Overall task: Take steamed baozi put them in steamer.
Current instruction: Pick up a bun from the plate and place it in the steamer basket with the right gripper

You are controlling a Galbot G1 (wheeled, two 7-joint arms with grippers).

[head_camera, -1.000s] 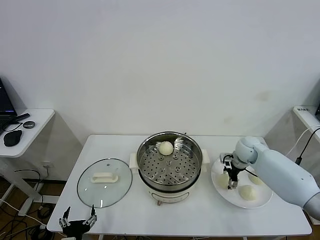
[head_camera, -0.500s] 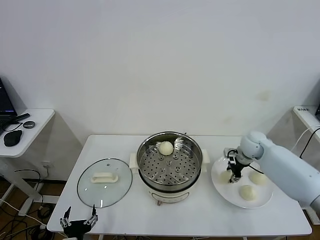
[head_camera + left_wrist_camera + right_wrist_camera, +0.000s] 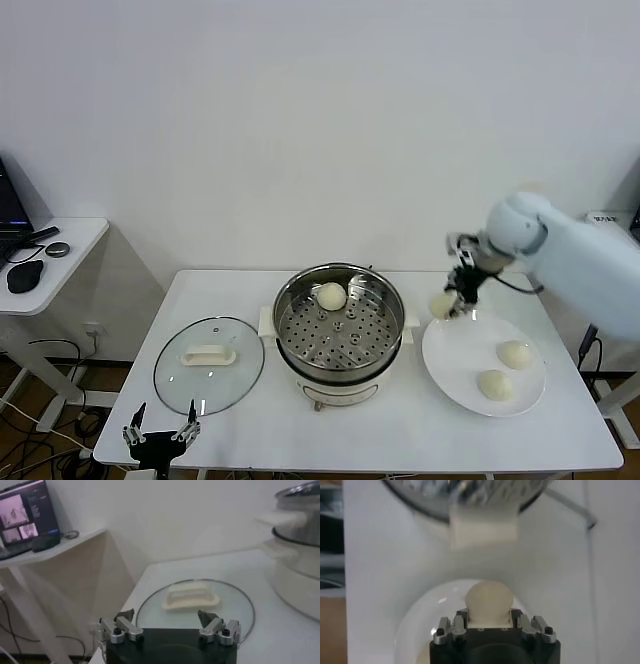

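Observation:
The steel steamer (image 3: 340,320) stands mid-table with one baozi (image 3: 331,296) on its perforated tray at the back. My right gripper (image 3: 452,298) is shut on a second baozi (image 3: 442,305) and holds it in the air between the steamer and the white plate (image 3: 455,370). In the right wrist view this baozi (image 3: 488,600) sits between the fingers, above the plate rim, with the steamer handle (image 3: 483,526) ahead. Two more baozi (image 3: 516,354) (image 3: 493,384) lie on the plate. My left gripper (image 3: 160,433) is open at the table's front left edge.
A round glass lid (image 3: 209,364) with a white handle lies left of the steamer; it also shows in the left wrist view (image 3: 194,600). A side desk (image 3: 45,262) with a mouse stands at far left. A wall runs close behind the table.
My right gripper closed on a baozi on the plate and lifted it up and back, toward the steamer's right side. The left arm rose slightly.

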